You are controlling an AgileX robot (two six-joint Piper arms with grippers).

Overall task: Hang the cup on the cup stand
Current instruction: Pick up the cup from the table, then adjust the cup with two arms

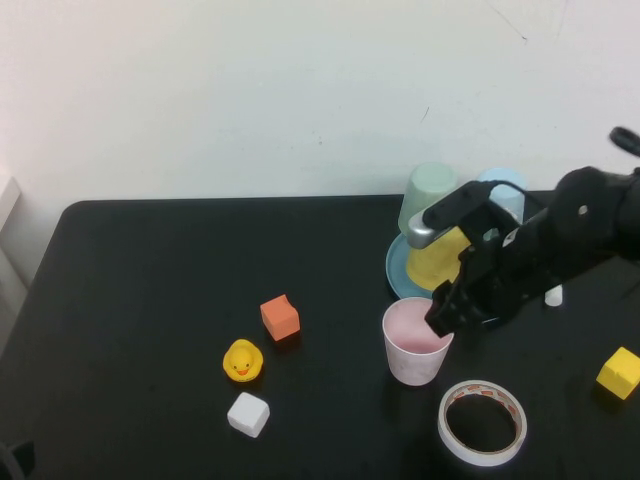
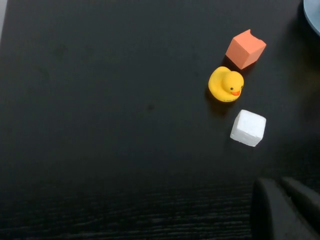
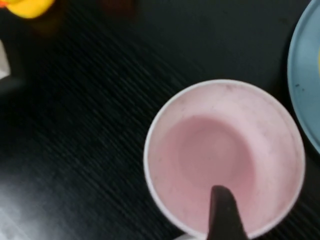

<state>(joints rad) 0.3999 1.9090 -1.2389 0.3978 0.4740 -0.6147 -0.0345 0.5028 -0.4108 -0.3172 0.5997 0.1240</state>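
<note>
The pale pink cup (image 1: 413, 345) stands upright, mouth up, on the black table just in front of the cup stand (image 1: 399, 272). My right gripper (image 1: 441, 316) is at the cup's right rim and is open. One dark finger (image 3: 226, 212) reaches inside the cup (image 3: 220, 150); the other finger is out of view. The stand's teal rim shows in the right wrist view (image 3: 306, 75). My left gripper (image 2: 286, 210) is shut and empty, high over bare table at the front left corner.
Yellow (image 1: 436, 258), pale green (image 1: 428, 195) and light blue (image 1: 505, 192) cups sit on the stand. An orange cube (image 1: 280, 317), a yellow duck (image 1: 242, 361) and a white cube (image 1: 248, 414) lie left of the cup. A tape roll (image 1: 482, 423) and a yellow block (image 1: 619, 372) lie right.
</note>
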